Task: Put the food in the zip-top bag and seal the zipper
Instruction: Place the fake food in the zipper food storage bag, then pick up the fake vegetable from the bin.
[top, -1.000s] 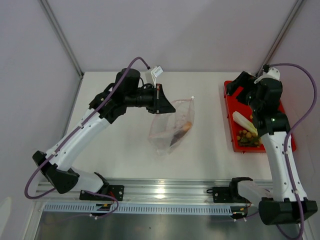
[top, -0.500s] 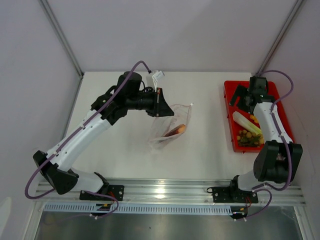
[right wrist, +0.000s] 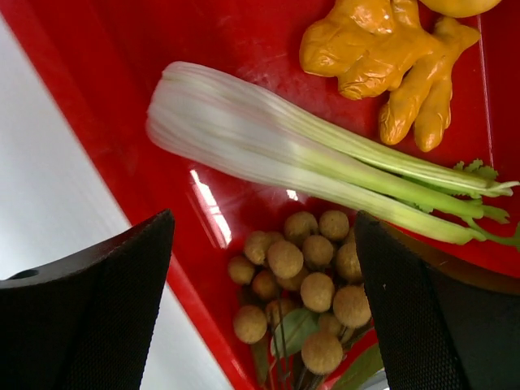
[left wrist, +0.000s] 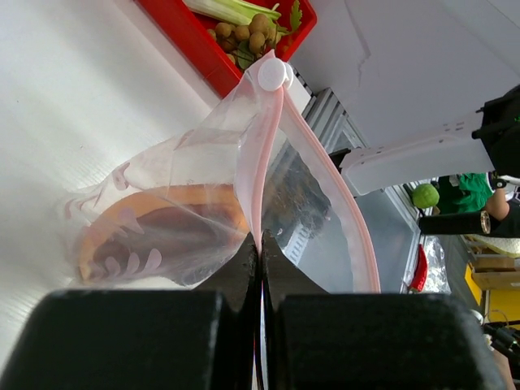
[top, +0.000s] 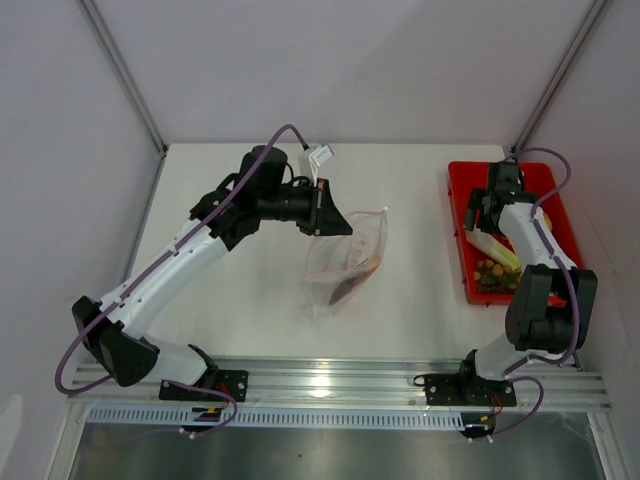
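Left tool (left wrist: 258,244): clenched, its two fingers pinched flat on one lip of the zip-top bag (top: 345,265), right at the zipper (left wrist: 268,154).
Zip-top bag: near the middle of the white bench (top: 230,300), well apart from the red tray (top: 460,190); its mouth is lifted by the left tool while its lower end sags onto the bench.
Zipper: unsealed, the two pinkish strips parted and the mouth gaping; a white slider (left wrist: 272,75) sits at the far end.
Inside the bag: an orange slice (left wrist: 146,203) and a dark red piece (left wrist: 162,240), lying against each other.
Right tool (right wrist: 264,236): released, jaws spread wide over the red tray, grasping nothing.
Red tray: on the right side of the bench.
Food in the tray: a green-white celery stalk (right wrist: 309,158) lies across it; a bunch of tan balls (right wrist: 301,276) on green leaves sits just beside the stalk; a yellow ginger-shaped piece (right wrist: 382,49) lies on the stalk's other side.
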Controlling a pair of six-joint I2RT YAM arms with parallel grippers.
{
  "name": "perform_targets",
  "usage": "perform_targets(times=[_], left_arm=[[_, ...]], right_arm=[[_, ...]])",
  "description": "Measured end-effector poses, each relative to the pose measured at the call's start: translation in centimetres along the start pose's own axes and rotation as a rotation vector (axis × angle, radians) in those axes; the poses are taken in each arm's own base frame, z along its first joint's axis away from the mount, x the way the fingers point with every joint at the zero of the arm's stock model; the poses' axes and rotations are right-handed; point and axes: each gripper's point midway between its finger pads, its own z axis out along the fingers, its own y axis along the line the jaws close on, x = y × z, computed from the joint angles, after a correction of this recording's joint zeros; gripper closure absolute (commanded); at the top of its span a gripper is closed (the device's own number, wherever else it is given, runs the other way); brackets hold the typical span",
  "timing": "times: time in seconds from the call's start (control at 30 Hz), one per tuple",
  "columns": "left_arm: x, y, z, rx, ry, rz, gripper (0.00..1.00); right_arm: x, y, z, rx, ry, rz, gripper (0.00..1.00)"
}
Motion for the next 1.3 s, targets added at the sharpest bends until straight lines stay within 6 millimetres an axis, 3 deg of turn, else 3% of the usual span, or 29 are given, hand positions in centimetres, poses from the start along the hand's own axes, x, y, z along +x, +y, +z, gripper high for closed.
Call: perform_targets(times=[0.23, 0.6, 0.8, 1.03, 1.3], left_arm=[[-0.2, 0.4, 0.0, 0.004, -0.004, -0.004, 0.99], [0.0, 0.9, 0.9, 0.027, 0.017, -0.013, 0.99], [0.1, 1.2, 1.4, 0.037, 0.03, -0.019, 1.0], [0.4, 1.5, 2.4, 0.063, 0.056, -0.049, 1.0], [0.5, 1.6, 2.6, 0.069, 0.064, -0.058, 0.99]], right_arm=[[1.9, 0.7, 3.7, 0.056, 0.078, -0.141, 0.07], [0.9, 0.9, 6.5, 0.045, 0.04, -0.234, 0.1], [0.7, 1.1, 8.0, -0.102, 0.065, -0.171, 0.13], [0.7, 1.3, 8.1, -0.28, 0.078, -0.044, 0.11], [0.5, 2.8, 7.4, -0.387, 0.082, -0.029, 0.1]])
